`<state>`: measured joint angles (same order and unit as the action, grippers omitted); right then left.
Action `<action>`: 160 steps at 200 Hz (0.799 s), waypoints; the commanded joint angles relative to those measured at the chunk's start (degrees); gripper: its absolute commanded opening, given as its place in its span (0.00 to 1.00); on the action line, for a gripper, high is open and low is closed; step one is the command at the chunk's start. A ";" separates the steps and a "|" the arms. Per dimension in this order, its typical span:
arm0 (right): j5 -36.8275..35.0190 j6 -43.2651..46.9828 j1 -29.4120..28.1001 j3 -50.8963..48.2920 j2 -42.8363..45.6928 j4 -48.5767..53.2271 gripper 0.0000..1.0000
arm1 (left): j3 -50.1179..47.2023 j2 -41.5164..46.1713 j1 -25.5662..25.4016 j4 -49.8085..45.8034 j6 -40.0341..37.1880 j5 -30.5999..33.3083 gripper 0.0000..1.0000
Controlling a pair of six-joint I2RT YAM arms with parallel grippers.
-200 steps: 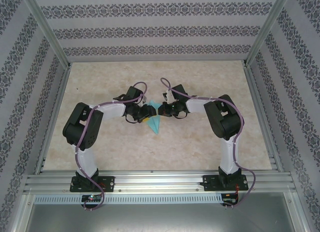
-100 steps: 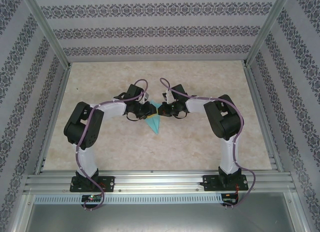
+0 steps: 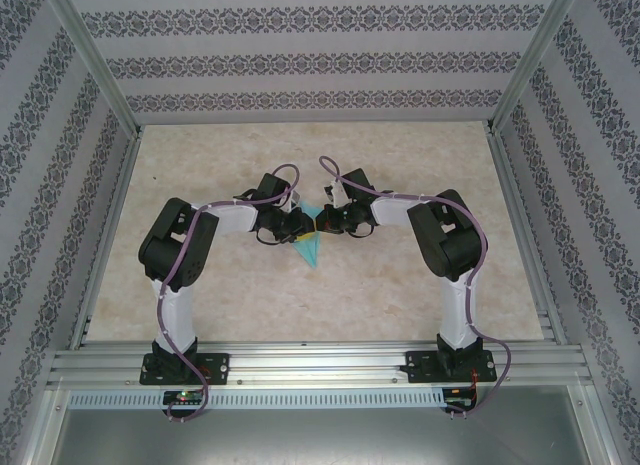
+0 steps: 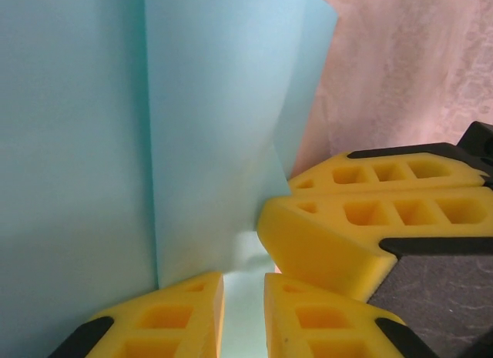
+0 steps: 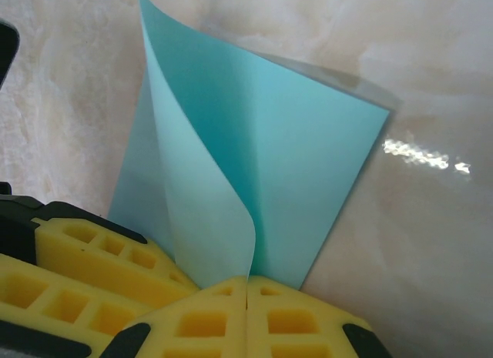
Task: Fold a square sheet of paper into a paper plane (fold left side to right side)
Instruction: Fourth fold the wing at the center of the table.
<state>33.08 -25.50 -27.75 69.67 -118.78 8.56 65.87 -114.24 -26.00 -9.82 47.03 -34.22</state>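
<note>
Right wrist: claw (image 5: 246, 308) tight on paper (image 5: 300, 165)

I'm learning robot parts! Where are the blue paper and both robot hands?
blue paper (image 5: 308, 173): right wrist view, on its flat right half.
left hand (image 4: 243, 296): left wrist view, between its yellow fingertips.
right hand (image 5: 246, 285): right wrist view, where its yellow fingertips meet.

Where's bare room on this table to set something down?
Free: the far strip along the back wall, the near strip between the arm bases, both margins by the side rails. Crowded: mid-table, where the left tool and right tool meet at the teal paper.
</note>
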 commanded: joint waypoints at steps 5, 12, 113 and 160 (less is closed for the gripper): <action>-2.89 1.54 -1.04 -0.07 -2.87 3.65 0.06 | -0.68 -1.23 -0.18 1.82 0.13 0.05 0.22; -2.65 1.38 -0.91 0.03 -2.78 3.53 0.06 | -0.97 -1.33 -0.24 1.99 0.17 0.04 0.22; -0.78 0.58 3.31 -0.63 10.41 3.83 0.28 | -2.14 -3.20 -0.37 2.26 0.98 1.48 0.22; 2.64 -3.24 0.70 -13.06 18.64 -3.22 0.20 | -2.32 -2.95 -0.39 2.00 0.88 2.00 0.22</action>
<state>33.30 -26.06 -24.99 63.37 -103.20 9.82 65.14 -114.83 -25.96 -7.70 47.27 -34.70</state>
